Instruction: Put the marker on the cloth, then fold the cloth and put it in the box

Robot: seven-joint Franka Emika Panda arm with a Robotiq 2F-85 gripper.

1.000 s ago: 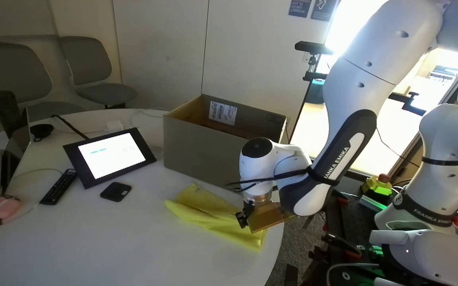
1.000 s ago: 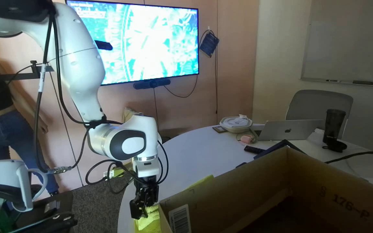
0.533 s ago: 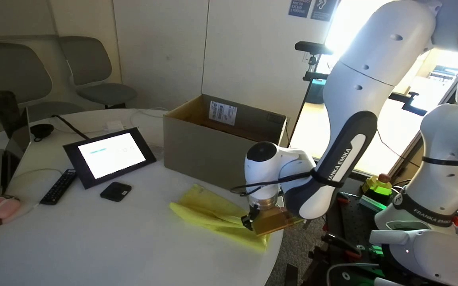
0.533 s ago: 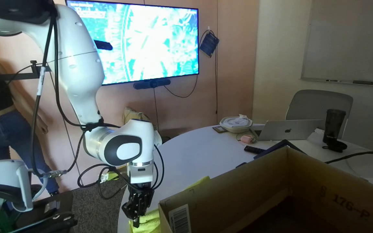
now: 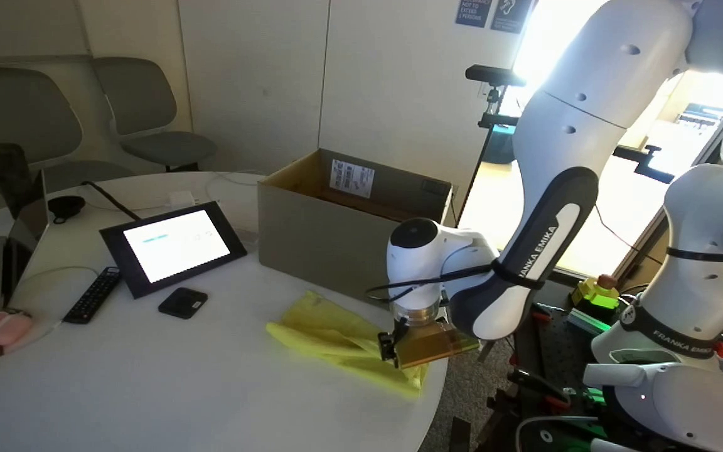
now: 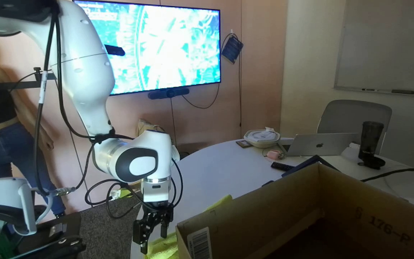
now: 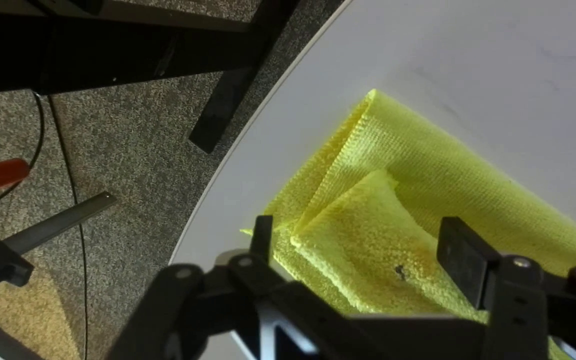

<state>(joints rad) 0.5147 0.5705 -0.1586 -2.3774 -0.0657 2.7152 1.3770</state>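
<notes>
The yellow cloth (image 5: 330,336) lies folded in layers on the white table, close to its edge. In the wrist view a smaller flap of the cloth (image 7: 448,165) is turned over on top and carries a small dark spot. My gripper (image 7: 359,240) hangs just above that folded end, its jaws wide apart with nothing held between them. The open gripper (image 6: 154,241) also shows beside the box corner in an exterior view. A cardboard box (image 5: 321,242), open at the top, stands behind the cloth. The marker is hidden or out of view.
The table edge (image 7: 233,145) runs close past the cloth, with the floor beyond. A tablet screen (image 5: 176,248), a black remote (image 5: 93,295), a small black device (image 5: 182,302) and a pink case (image 5: 2,328) sit further along the table. The near box wall (image 6: 250,219) rises beside the gripper.
My gripper's jaws have gone from together to wide apart. The arm moved slightly toward the table edge, then rose a little. The cloth shifted slightly the same way toward the edge.
</notes>
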